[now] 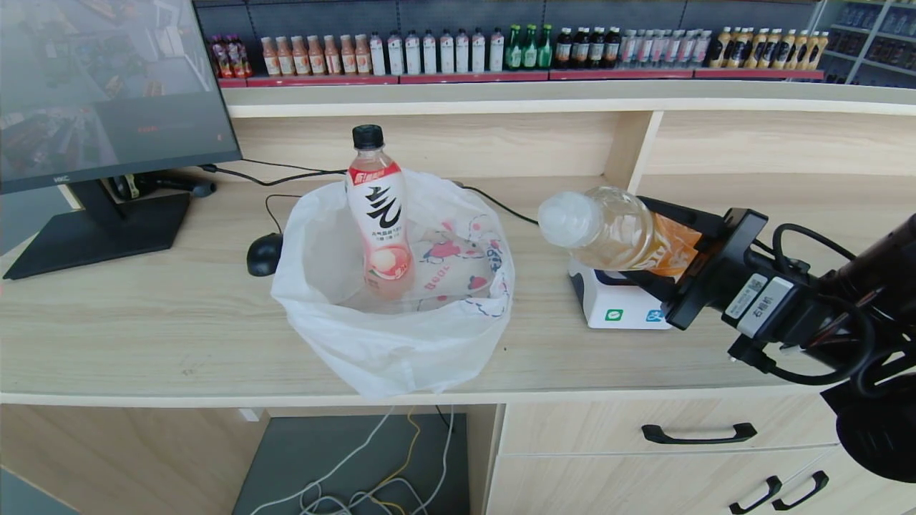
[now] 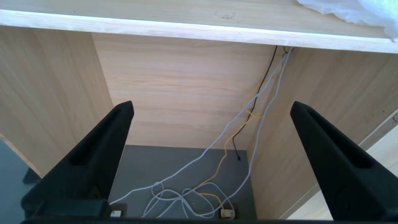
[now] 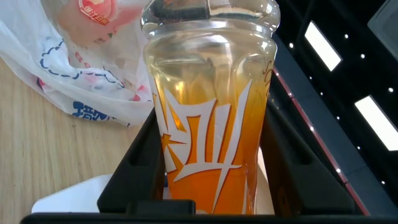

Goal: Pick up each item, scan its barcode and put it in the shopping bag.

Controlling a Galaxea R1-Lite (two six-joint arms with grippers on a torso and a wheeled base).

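In front of the counter point(image 1: 143, 322), at about table-top height, the left gripper point(image 2: 211, 112) is held out with its jaws spread wide and nothing between them, facing loose cables point(image 2: 249, 124). To the right of the bag, the right gripper point(image 1: 655, 247) has its jaws pinching an orange-labelled bottle point(image 1: 615, 230) around its lower body. The bottle lies on its side, cap end toward the bag, just above a small white scanner point(image 1: 615, 304). Inside the bag a pink peach-drink bottle point(image 1: 378, 214) stands upright, so one item looks packed. The step in hand appears to be the scan of this second bottle; whether its barcode faces the scanner I cannot tell. Next, I judge, the bottle must be carried over the bag's open mouth and lowered beside the pink bottle without toppling it or snagging the thin plastic rim. The right wrist view adds what the head view lacks: both jaws pressed flat against the bottle's sides, with the bag's printed plastic close ahead. The left wrist view adds the hollow beneath the counter. Left of the bag sit a mouse point(image 1: 265, 254) and a monitor point(image 1: 107, 79), and beyond it a far shelf of drinks point(image 1: 501, 50).
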